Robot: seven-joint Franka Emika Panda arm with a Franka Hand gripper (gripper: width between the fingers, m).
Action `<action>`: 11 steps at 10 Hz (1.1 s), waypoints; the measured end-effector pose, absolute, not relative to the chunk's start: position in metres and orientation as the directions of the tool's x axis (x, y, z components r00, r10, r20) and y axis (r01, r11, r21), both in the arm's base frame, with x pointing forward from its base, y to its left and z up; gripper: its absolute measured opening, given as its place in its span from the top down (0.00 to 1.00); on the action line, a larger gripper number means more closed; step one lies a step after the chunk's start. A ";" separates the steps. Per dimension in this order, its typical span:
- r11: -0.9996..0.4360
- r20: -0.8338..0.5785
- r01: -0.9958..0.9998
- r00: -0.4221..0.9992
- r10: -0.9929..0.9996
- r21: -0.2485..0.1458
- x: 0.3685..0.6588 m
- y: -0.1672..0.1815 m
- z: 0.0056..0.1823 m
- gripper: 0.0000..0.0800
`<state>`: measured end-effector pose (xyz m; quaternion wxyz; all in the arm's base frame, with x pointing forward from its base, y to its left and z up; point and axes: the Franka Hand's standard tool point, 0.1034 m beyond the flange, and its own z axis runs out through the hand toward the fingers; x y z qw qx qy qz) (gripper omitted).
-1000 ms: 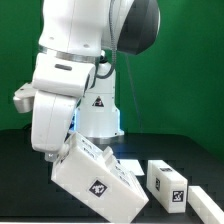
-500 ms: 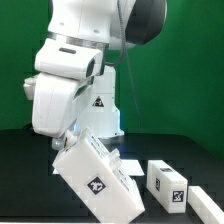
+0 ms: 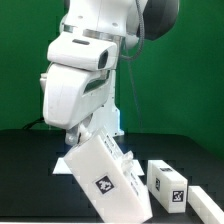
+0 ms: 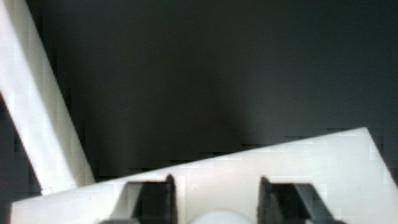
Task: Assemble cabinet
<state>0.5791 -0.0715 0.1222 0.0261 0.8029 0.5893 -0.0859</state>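
The cabinet box (image 3: 105,178), a white block with a black-and-white tag on its face, hangs steeply tilted above the black table. Its upper end is under my wrist and its lower end points toward the exterior view's right. My gripper (image 4: 215,204) is shut on a white knob on this box's upper end: in the wrist view the knob sits between the two dark fingers (image 4: 146,200). A long white bar (image 4: 32,100), separate from the box, runs along one side of that view. In the exterior view the fingers show just below the arm's hand.
A small white tagged block (image 3: 166,181) stands on the table at the exterior view's right. Another white part (image 3: 211,205) lies at the right edge, and a thin white panel (image 3: 131,161) lies behind the box. The robot's base (image 3: 100,110) rises just behind.
The arm has swung toward the exterior view's right with the box in its grip. The box now tilts more steeply and sits closer to the small block.
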 end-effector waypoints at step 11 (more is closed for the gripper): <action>-0.523 -0.191 0.851 0.508 0.840 -0.036 0.574 -0.054 0.149 0.73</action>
